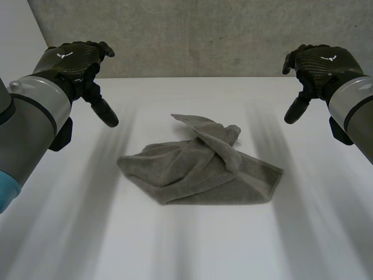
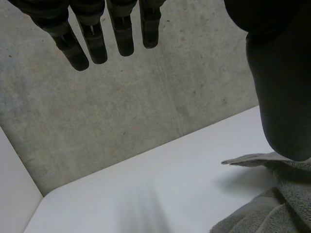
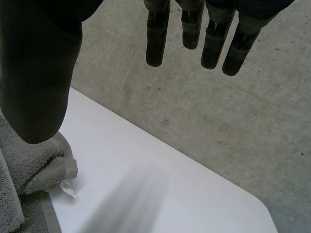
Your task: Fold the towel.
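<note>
Head view showed the grey towel (image 1: pixel 201 166) crumpled in the middle of the counter (image 1: pixel 175 245). Left hand (image 1: pixel 73 63) and right hand (image 1: pixel 319 61) hovered to either side, fingers straight and relaxed, holding nothing, well apart from it. The cloth looked soft, light and limp, likely to sag. It was probably best pinched at its hemmed corners.

The towel (image 1: pixel 201 166) lies at the middle of the worktop (image 1: pixel 186 245). The left hand (image 1: pixel 73 61) hangs at its left rear, the right hand (image 1: pixel 317 61) at its right rear, both apart from it. A wall (image 1: pixel 198 35) stands behind.
</note>
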